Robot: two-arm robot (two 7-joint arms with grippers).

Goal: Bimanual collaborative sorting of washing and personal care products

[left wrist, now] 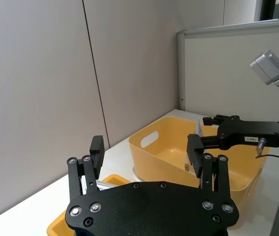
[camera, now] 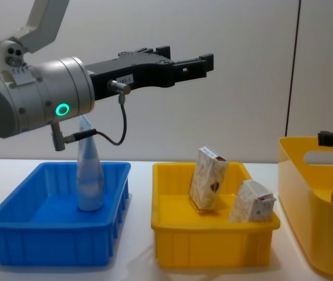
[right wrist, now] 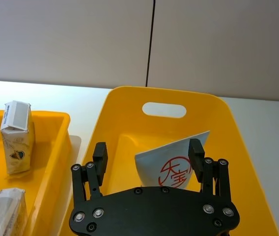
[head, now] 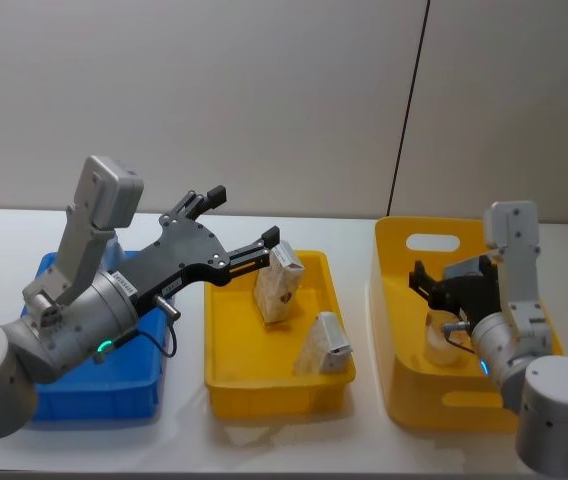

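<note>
Right pincer (right wrist: 148,148) is hanging released over the tall yellow bin (right wrist: 125,105) at the right end of the counter (head: 264,445). Its jaws are standing wide on either side of the flat crimped end of the red-marked tube (right wrist: 179,160), which is standing up inside that bin. The step in hand is looking like the pick of this tube. Doing it well is calling for centring first, since the tube is sitting nearer one finger than the other and a lopsided close is risking tipping it against the bin wall. It is also calling for going lower, so the fingers are biting on the fuller body and not on the thin crimp, then squeezing gently and lifting straight to clear the rim. Left pincer (head: 242,216) is hovering released, gripping nothing, high above the yellow tray (camera: 213,246) in the middle of the counter, where a standing carton (camera: 207,178) and a tipped carton (camera: 253,202) are resting. Another tube (camera: 89,181) is standing on its wide end in the blue bin (camera: 55,246) at the left end, probably where this one is going too.
</note>
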